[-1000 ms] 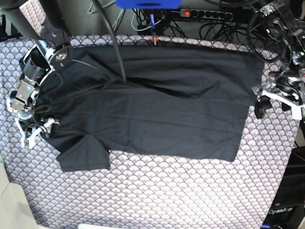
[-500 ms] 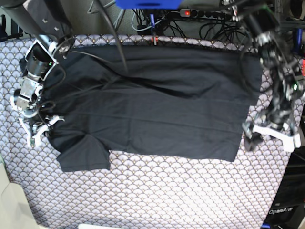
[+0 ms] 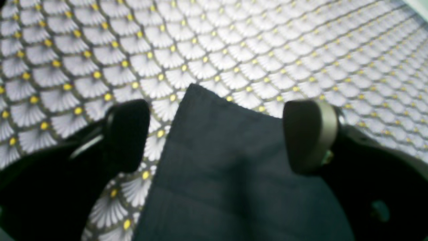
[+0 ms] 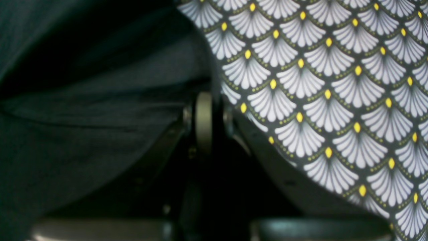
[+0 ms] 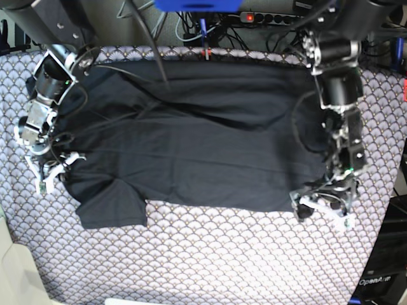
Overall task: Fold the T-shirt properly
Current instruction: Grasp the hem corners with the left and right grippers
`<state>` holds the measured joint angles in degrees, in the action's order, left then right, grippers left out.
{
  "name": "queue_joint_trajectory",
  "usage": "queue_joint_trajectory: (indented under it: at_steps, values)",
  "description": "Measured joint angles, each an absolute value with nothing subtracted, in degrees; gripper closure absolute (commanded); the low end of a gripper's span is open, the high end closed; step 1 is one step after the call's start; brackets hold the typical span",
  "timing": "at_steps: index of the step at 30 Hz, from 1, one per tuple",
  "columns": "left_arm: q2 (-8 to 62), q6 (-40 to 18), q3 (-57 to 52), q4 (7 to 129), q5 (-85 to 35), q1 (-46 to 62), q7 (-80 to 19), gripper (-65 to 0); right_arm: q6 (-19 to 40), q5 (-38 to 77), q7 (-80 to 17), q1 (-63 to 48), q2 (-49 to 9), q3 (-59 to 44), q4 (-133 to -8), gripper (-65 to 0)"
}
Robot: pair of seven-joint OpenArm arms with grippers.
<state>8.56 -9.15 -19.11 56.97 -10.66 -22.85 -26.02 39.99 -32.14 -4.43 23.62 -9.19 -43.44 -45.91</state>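
Note:
The black T-shirt point(image 5: 210, 146) lies spread flat on the patterned tablecloth, one short sleeve at the front left. In the base view my right gripper point(image 5: 54, 170) sits at the shirt's left edge above that sleeve. The right wrist view shows its pads point(image 4: 204, 120) pressed together where the T-shirt point(image 4: 83, 117) edge runs into them, so it is shut on the fabric. My left gripper point(image 5: 323, 211) hovers over the shirt's front right hem corner. In the left wrist view it point(image 3: 217, 134) stands open, with the T-shirt point(image 3: 234, 160) corner lying between its fingers point(image 3: 309, 134), apart from them.
The fan-patterned tablecloth point(image 5: 222, 254) covers the table. A power strip point(image 5: 273, 19) and tangled cables lie behind the far edge. A black cable point(image 5: 156, 63) hangs across the shirt's back left part. A dark box point(image 5: 388, 273) stands at the front right.
My left arm has swung from the shirt's right edge down to its front right hem corner, still open. My right gripper has closed on the shirt's left edge.

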Motion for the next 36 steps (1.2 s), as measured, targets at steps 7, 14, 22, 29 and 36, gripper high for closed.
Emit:
queue_joint_trajectory:
  at_steps: [7,14,22,29,36]
  values:
    - [9.06,-8.8,-19.0,39.46,-9.21,-29.3,-16.56,-61.9,39.99,-32.12,-4.16,23.16,-9.41,-43.4,-45.98,0.0]
    - [9.58,-8.91,-17.63,22.87,-8.88,-35.75,-6.0,-61.9,40.01,-31.92,-3.62,22.63,-9.5,-43.27,-46.3,0.0]
    - [8.99,-8.49,-7.27,18.11,-8.93,-36.53,0.95,-59.6,39.99,-31.94,-3.79,22.48,-9.85,-41.5,-46.39,0.0]
    - [8.14,-8.21,-6.04,18.9,-9.21,-34.57,3.11,-13.1,39.81,-32.12,-3.81,22.5,-9.78,-41.39,-46.39,0.0]
    - [8.78,-8.6,-6.44,19.35,-10.13,-34.26,1.15,0.0,39.81,-32.14,-3.77,22.48,-9.78,-41.39,-46.54,0.0]
